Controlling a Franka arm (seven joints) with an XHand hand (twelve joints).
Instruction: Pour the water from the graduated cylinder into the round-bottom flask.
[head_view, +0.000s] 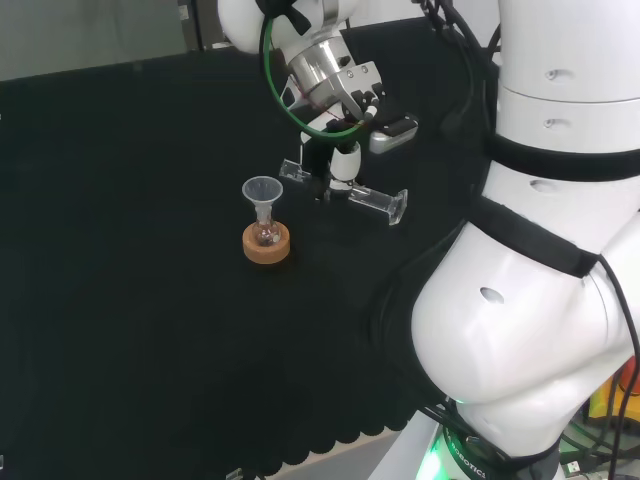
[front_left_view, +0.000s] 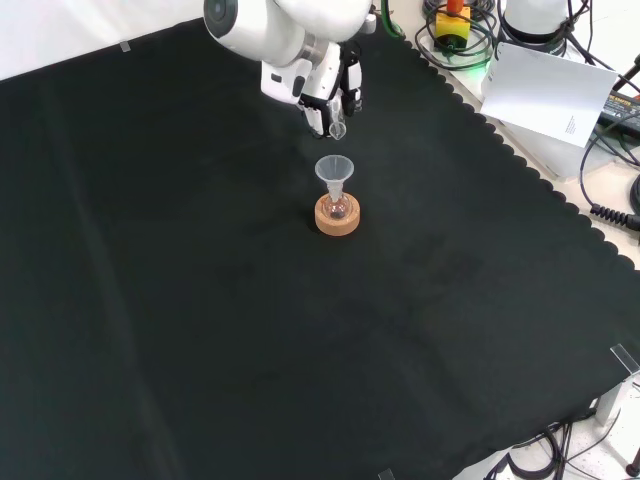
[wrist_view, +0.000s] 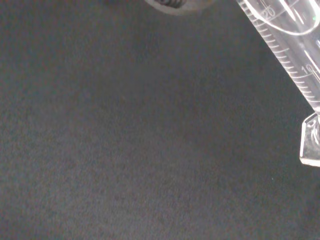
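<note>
1. Nearest in the front view: the round-bottom flask (front_left_view: 337, 209) stands upright in its cork ring (front_left_view: 337, 218) on the black cloth (front_left_view: 200, 330). A clear funnel (front_left_view: 333, 170) sits in the flask neck, mouth upward. In the head view the same flask (head_view: 265, 235), ring (head_view: 266, 244) and funnel (head_view: 261, 190) stand left of my arm's links.

2. Behind the flask in the front view: my hand (front_left_view: 335, 95) comes down from the top edge. Its fingers are curled round the graduated cylinder (front_left_view: 338, 129), whose end shows just below them, just above and behind the funnel rim, apart from it.

3. Head view: my hand (head_view: 340, 160) grips the graduated cylinder (head_view: 370, 199) about its middle. The cylinder lies close to horizontal above the cloth, its left end toward the funnel and its flat base at the right. It does not touch the funnel.

4. Wrist view: the graduated cylinder (wrist_view: 290, 55) runs slantwise, scale marks visible, with its base plate (wrist_view: 311, 146) at the edge. Whether water remains inside, I cannot tell.
</note>
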